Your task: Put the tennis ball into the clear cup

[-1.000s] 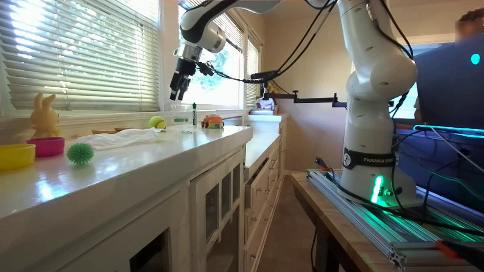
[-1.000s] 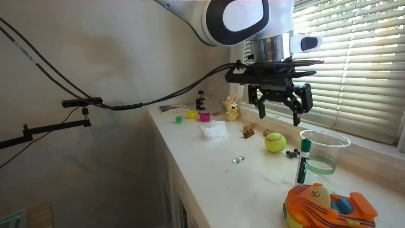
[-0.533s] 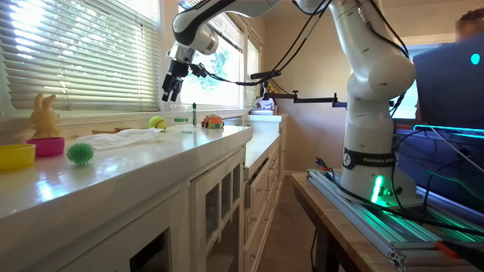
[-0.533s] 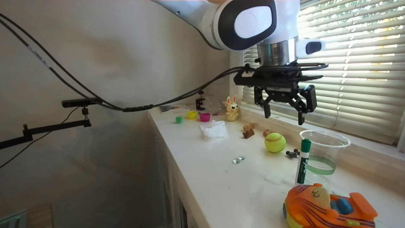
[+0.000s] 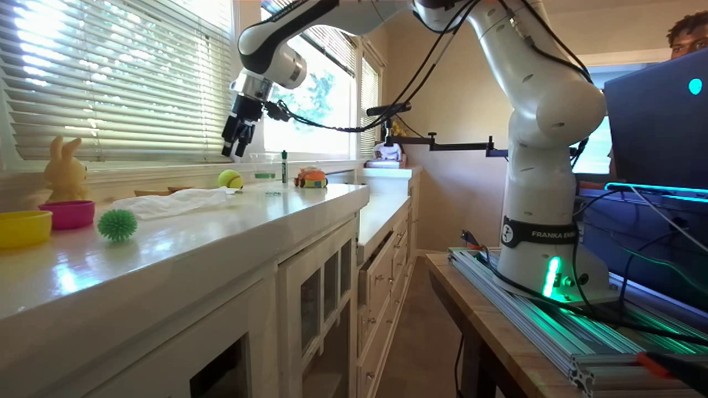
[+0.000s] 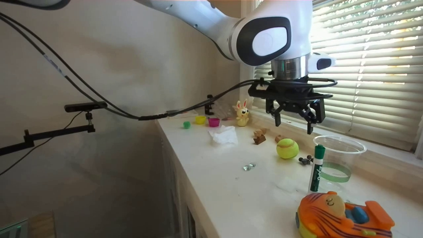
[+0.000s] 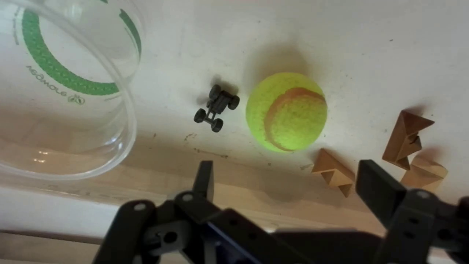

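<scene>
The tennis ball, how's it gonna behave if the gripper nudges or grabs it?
The tennis ball would likely roll if nudged, being round on a glossy counter. Its fuzzy-looking surface probably gives the gripper decent friction. It should mostly hold its shape, since it looks round and undented.

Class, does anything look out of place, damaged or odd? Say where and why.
In an exterior view, a drawer under the lower counter looks ajar, its dark opening showing. In the wrist view, the tiny wheeled chassis between the tennis ball and clear cup seems to lack a body.
</scene>
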Robot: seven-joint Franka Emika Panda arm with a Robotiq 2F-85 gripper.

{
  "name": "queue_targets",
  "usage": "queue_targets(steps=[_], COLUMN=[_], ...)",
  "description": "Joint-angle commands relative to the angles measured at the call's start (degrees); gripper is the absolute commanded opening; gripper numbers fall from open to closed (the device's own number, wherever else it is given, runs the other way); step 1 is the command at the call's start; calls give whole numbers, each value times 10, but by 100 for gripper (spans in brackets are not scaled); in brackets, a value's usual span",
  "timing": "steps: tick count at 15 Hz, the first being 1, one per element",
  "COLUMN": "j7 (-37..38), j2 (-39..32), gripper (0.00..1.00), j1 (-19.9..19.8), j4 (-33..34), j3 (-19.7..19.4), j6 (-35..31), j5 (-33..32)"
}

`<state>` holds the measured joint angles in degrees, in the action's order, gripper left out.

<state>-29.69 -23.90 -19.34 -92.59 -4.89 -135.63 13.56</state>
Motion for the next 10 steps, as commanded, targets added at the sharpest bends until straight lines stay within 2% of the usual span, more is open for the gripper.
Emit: queue_targets(steps=[1, 5, 10], j7=[-5, 15, 8], j2=[-28, -41, -53], gripper=[100, 100, 100], j1=[-15, -8, -12], j4=[37, 49, 63], j3=[16, 9, 13], j6=[21, 45, 70], j5=[13, -11, -6])
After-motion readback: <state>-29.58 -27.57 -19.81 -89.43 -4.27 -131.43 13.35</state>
